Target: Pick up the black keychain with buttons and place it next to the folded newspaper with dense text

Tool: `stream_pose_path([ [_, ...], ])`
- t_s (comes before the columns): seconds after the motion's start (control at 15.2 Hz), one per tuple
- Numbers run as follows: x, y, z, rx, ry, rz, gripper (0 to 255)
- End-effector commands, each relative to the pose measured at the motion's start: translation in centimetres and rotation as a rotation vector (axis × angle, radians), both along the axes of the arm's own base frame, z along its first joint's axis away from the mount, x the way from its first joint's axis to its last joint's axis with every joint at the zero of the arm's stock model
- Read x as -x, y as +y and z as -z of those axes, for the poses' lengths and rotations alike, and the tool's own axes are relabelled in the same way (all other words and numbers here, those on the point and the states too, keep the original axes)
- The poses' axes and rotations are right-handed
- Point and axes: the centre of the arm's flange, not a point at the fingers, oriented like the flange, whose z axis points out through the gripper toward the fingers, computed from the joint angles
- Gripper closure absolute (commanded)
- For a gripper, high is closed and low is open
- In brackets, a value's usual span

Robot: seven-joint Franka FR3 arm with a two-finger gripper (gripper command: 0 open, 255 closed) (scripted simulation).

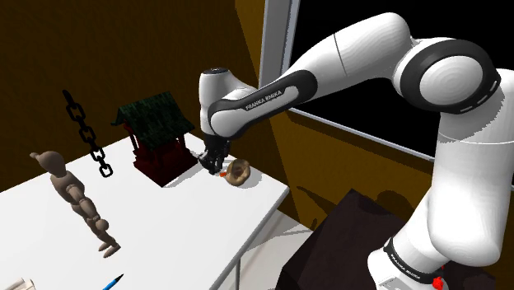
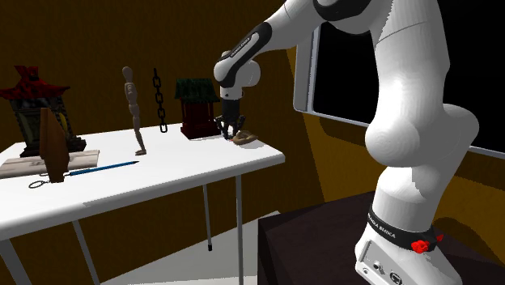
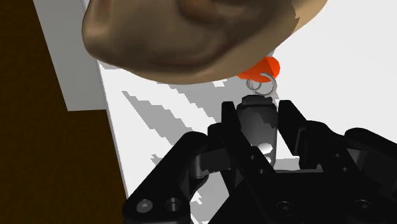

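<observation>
The black keychain (image 3: 257,127) has a small button face, a metal ring and an orange tag (image 3: 262,67) at its far end. My gripper (image 3: 257,107) is shut on it, one finger pressing each side. The gripper (image 1: 216,167) hangs low over the white table (image 1: 181,231) near its far corner, between a brown lumpy object (image 1: 240,172) and a small green-roofed house (image 1: 156,132). In the second exterior view the gripper (image 2: 229,133) is at the table's right end. The folded newspaper (image 2: 32,164) lies flat at that view's left end.
A wooden mannequin (image 1: 78,198), a black chain (image 1: 86,132) and a blue pen (image 2: 101,168) are spread along the table. A red-roofed lantern (image 2: 36,109) and a brown upright piece (image 2: 53,146) stand by the newspaper. A window frame (image 1: 276,41) stands behind the arm.
</observation>
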Motion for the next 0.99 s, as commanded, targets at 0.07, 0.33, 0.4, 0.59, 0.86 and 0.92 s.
stream_pose_path([
  [0.07, 0.0, 0.0, 0.0, 0.0, 0.0, 0.0, 255],
  [0.33, 0.0, 0.0, 0.0, 0.0, 0.0, 0.0, 255],
  [0.4, 0.0, 0.0, -0.5, 0.0, 0.0, 0.0, 255],
  [0.59, 0.0, 0.0, -2.1, 0.0, 0.0, 0.0, 255],
  [0.86, 0.0, 0.0, -4.2, 0.0, 0.0, 0.0, 255],
  [0.92, 0.0, 0.0, -4.7, 0.0, 0.0, 0.0, 255],
])
